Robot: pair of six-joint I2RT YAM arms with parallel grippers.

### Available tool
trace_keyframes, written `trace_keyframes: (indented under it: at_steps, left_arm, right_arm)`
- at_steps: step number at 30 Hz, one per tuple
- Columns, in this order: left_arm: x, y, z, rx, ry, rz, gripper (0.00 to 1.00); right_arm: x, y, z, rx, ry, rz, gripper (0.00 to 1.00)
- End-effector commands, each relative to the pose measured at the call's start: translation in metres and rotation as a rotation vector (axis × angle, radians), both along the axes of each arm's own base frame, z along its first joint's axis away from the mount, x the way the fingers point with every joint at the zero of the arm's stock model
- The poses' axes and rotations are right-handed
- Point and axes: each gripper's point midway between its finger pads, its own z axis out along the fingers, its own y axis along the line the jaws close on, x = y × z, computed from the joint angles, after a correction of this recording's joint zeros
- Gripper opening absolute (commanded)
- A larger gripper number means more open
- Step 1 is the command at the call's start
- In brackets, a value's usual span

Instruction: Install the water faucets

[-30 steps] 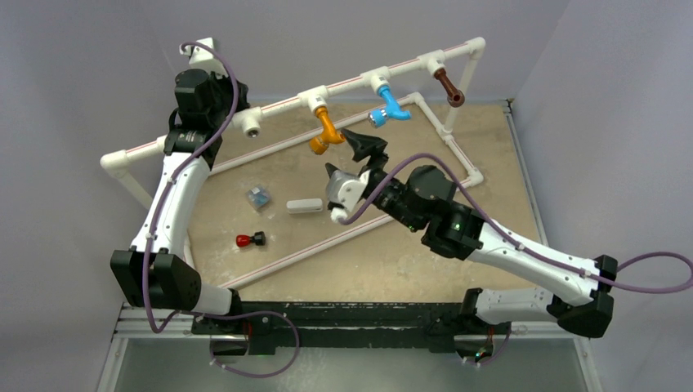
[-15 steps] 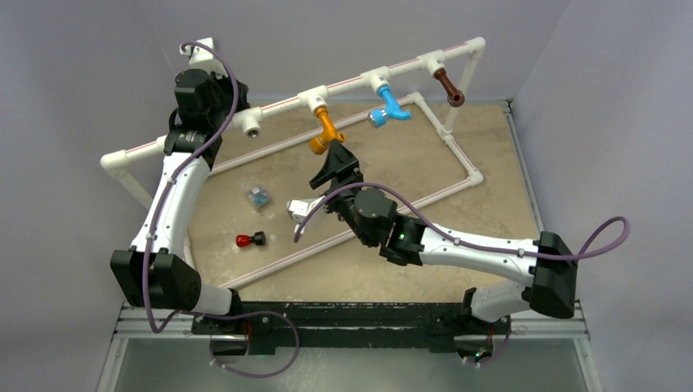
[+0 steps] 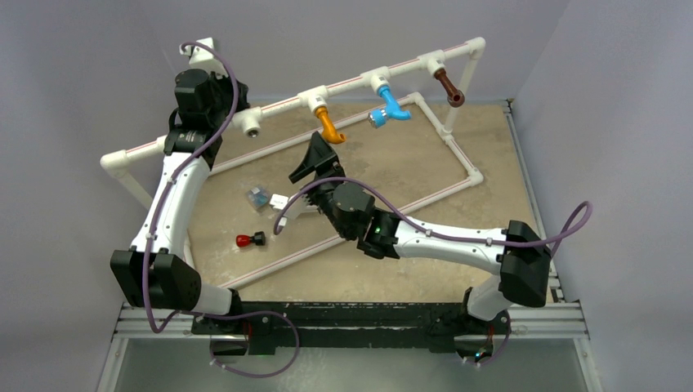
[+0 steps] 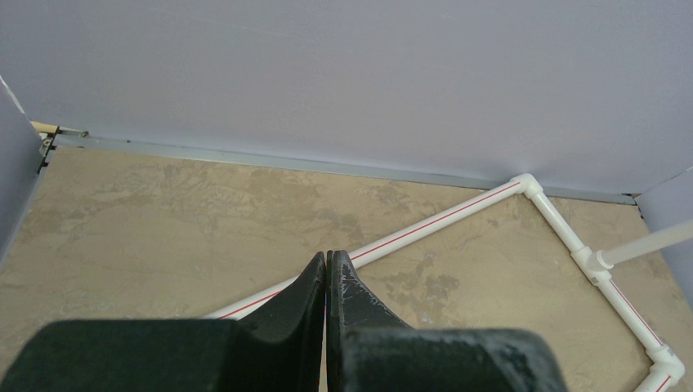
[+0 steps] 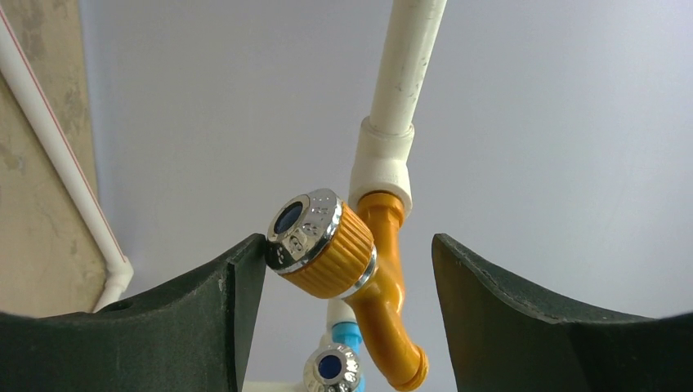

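On the pipe rail (image 3: 347,88): orange faucet (image 5: 359,269), blue faucet (image 3: 391,106) and brown faucet (image 3: 449,87) hang in a row.
Right gripper (image 5: 347,245): I see jaws wide, orange faucet's silver end between them, not clamped.
Left gripper (image 4: 327,260): pressed together, empty.

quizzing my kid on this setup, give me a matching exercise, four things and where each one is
1 orange tap
2 blue tap
3 brown tap
4 red-capped part

a lying on the table
b nearest the rail's right end
c right by the right arm's open jaws
d between the other two taps

Pairs: 1c, 2d, 3b, 4a
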Motion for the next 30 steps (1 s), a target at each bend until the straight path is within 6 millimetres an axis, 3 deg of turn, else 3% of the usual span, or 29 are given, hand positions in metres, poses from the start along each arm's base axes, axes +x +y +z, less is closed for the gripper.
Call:
trace_keyframes:
  at_steps: [1, 8, 15, 19, 26, 30]
  left_arm:
    - [-0.012, -0.002, -0.081, -0.003, 0.257, -0.012, 0.0]
    - [-0.012, -0.002, -0.082, -0.003, 0.258, -0.015, 0.0]
    - [-0.011, -0.002, -0.083, -0.004, 0.261, -0.015, 0.0]
    - [-0.011, -0.002, -0.084, -0.004, 0.264, -0.015, 0.0]
    - [-0.011, -0.001, -0.083, -0.005, 0.262, -0.014, 0.0]
    - [-0.011, -0.002, -0.083, -0.006, 0.263, -0.016, 0.0]
  right_arm:
    - [0.006, -0.005, 0.041, 0.089, -0.068, -0.024, 0.75]
    - [0.025, -0.005, 0.038, 0.087, -0.064, -0.031, 0.73]
    - [0.041, -0.007, 0.037, 0.123, -0.053, -0.046, 0.56]
    - [0.041, -0.006, 0.038, 0.161, -0.048, -0.037, 0.4]
    - [0.046, -0.01, 0.041, 0.34, 0.015, -0.05, 0.0]
    - [0.047, -0.014, 0.044, 0.506, 0.071, -0.047, 0.0]
